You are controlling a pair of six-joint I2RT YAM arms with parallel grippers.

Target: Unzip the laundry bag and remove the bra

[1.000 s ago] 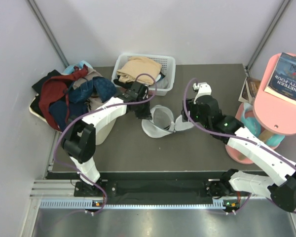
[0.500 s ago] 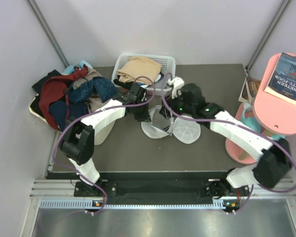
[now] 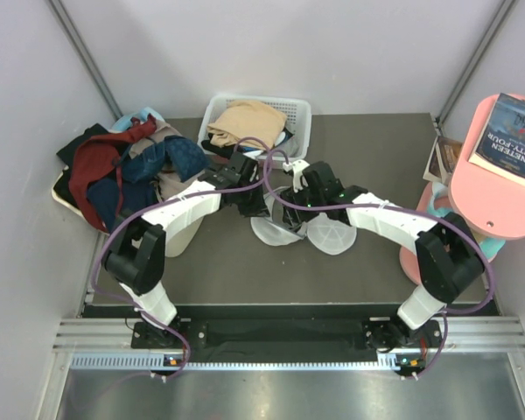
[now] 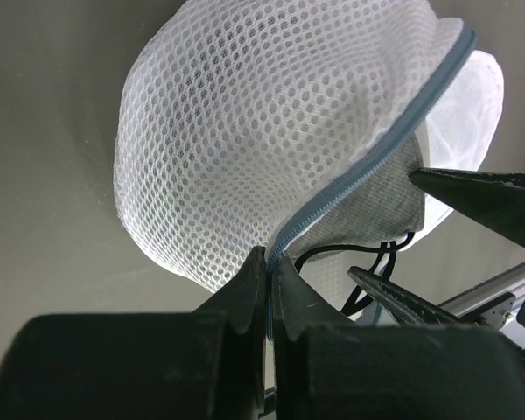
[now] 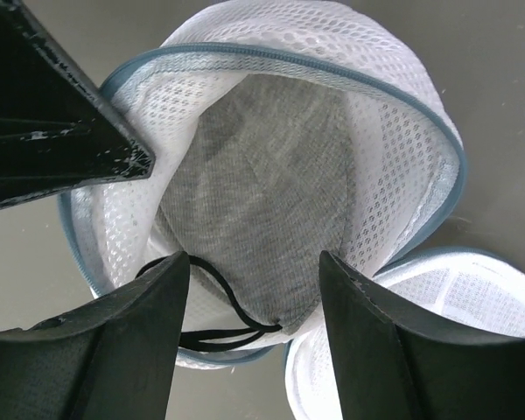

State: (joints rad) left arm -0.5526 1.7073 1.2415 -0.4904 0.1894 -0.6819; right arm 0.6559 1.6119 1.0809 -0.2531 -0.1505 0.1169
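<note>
Unzipped laundry bag [image 4: 245,131] mid-tabletop [image 3: 376,140], bra [image 5: 262,175] inside.
Left end effector [image 4: 269,262] is clenched on the bag's zipper rim, lifting the mesh edge. The bag lies in front of the white basket [image 3: 297,109], mouth gaping. The grey bra sits in the open mouth, dark straps trailing at its edge. Right end effector [image 5: 252,262] is released, fingers spread either side just above the bra.
</note>
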